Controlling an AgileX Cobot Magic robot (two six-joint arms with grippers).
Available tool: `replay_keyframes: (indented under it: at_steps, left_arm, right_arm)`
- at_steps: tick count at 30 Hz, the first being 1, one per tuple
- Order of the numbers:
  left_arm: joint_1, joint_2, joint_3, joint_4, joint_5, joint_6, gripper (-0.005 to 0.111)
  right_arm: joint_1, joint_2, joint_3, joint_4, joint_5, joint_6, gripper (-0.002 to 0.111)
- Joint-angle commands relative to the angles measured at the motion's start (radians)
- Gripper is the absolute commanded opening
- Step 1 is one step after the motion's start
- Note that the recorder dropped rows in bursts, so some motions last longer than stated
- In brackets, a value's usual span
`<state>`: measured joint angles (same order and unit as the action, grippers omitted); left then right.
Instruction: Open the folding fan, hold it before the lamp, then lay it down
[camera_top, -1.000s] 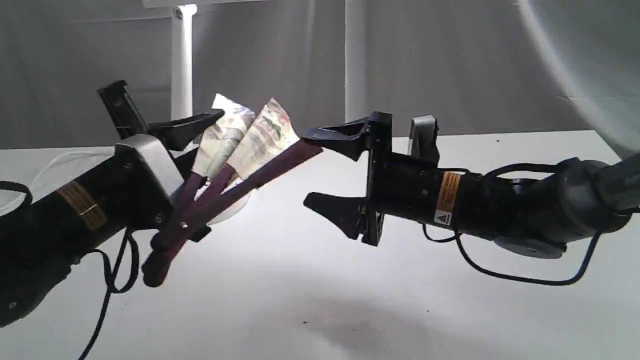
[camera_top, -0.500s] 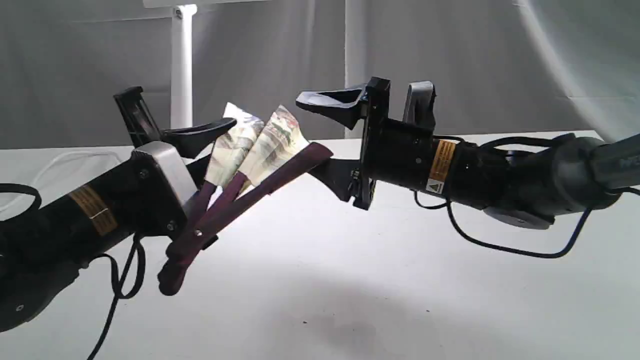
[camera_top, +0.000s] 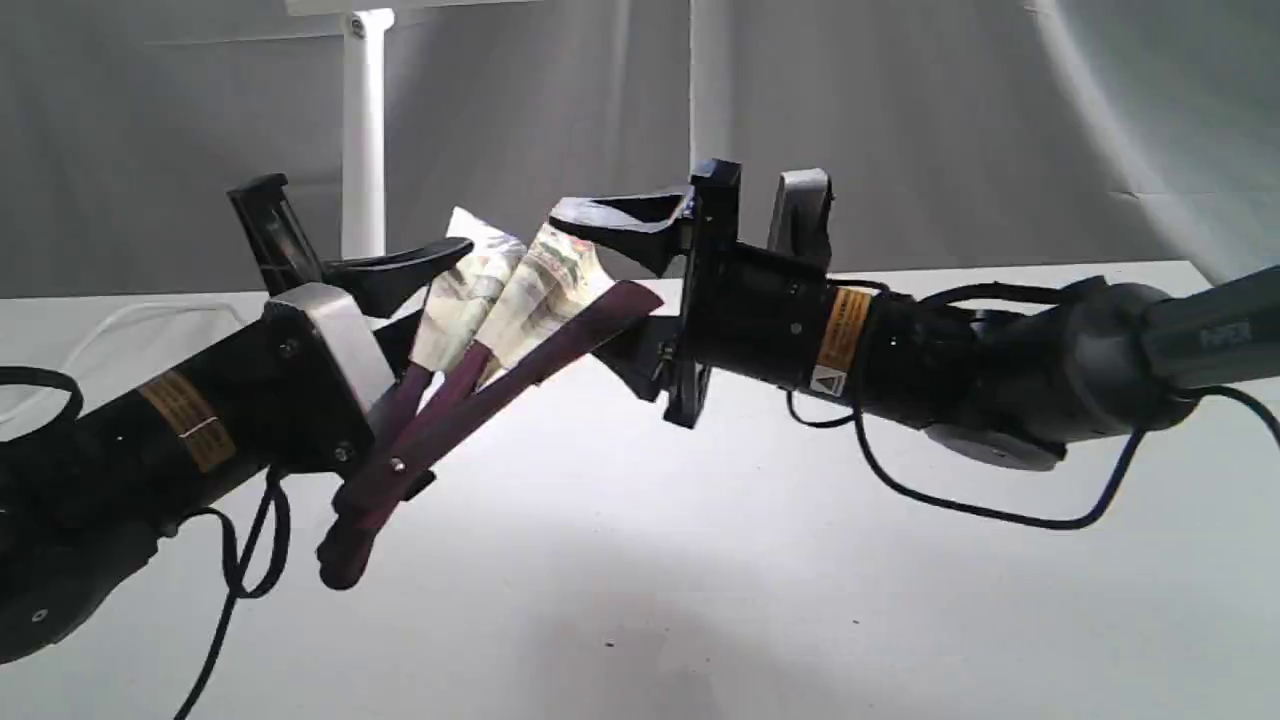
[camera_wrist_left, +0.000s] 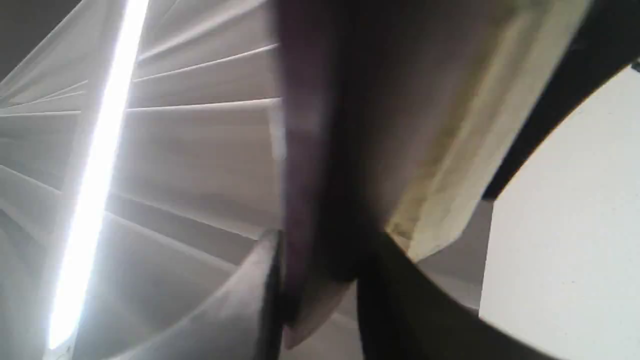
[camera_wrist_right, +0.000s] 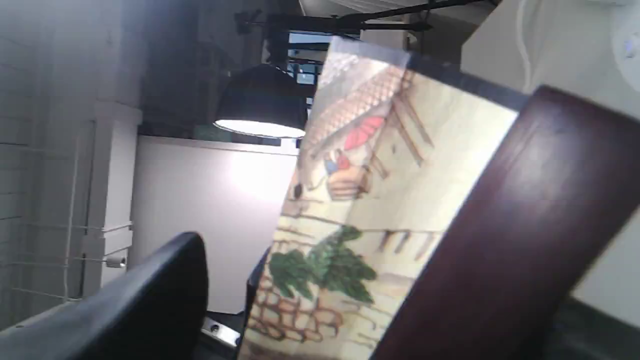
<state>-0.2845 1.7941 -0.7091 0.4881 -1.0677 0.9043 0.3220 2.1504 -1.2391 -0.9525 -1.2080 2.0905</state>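
Note:
The folding fan (camera_top: 520, 290) hangs in the air, partly spread, with its cream painted leaf between maroon ribs. My left gripper (camera_top: 400, 300) is shut on the ribs well above the pivot; in its wrist view a dark rib (camera_wrist_left: 315, 200) fills the gap between the fingers. My right gripper (camera_top: 615, 290) is open, one finger above and one below the tip of the outer guard (camera_top: 620, 300). That guard (camera_wrist_right: 500, 240) and the painted leaf (camera_wrist_right: 360, 200) sit close in the right wrist view. The lamp's white post (camera_top: 362, 130) rises behind the left gripper; its base is hidden.
A white table (camera_top: 700, 560) lies under both arms, and grey curtains (camera_top: 950, 120) hang behind it. A white cord (camera_top: 130, 315) runs along the table's far left. Black cables (camera_top: 235, 560) droop from the left arm and the right arm (camera_top: 960, 500).
The right gripper has risen and moved left until its open fingers bracket the tip of the fan's outer guard. The left arm shifted the fan slightly, then held still.

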Motion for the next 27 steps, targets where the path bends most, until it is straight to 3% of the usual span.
replay_keyframes:
  at_steps: [1, 7, 13, 22, 27]
  left_arm:
    - [-0.005, 0.000, -0.005, -0.006, -0.005, -0.017, 0.000]
    - [-0.005, 0.000, -0.005, -0.006, -0.005, -0.017, 0.000]
    - [-0.005, 0.000, -0.005, -0.006, -0.005, -0.037, 0.000]
    - [-0.005, 0.000, -0.005, -0.008, -0.003, -0.064, 0.003]
    - [-0.005, 0.000, -0.005, -0.094, -0.009, -0.073, 0.018]
  right_arm:
    - [0.018, -0.003, -0.007, 0.088, -0.013, -0.008, 0.063]
    - [0.018, -0.003, -0.007, 0.090, -0.013, -0.008, 0.038]
    - [0.018, 0.000, -0.007, 0.079, -0.013, -0.012, 0.000]
    - [0.017, 0.000, -0.007, 0.075, -0.013, -0.050, 0.000]
    - [0.017, 0.000, -0.007, 0.075, -0.013, -0.050, 0.000]
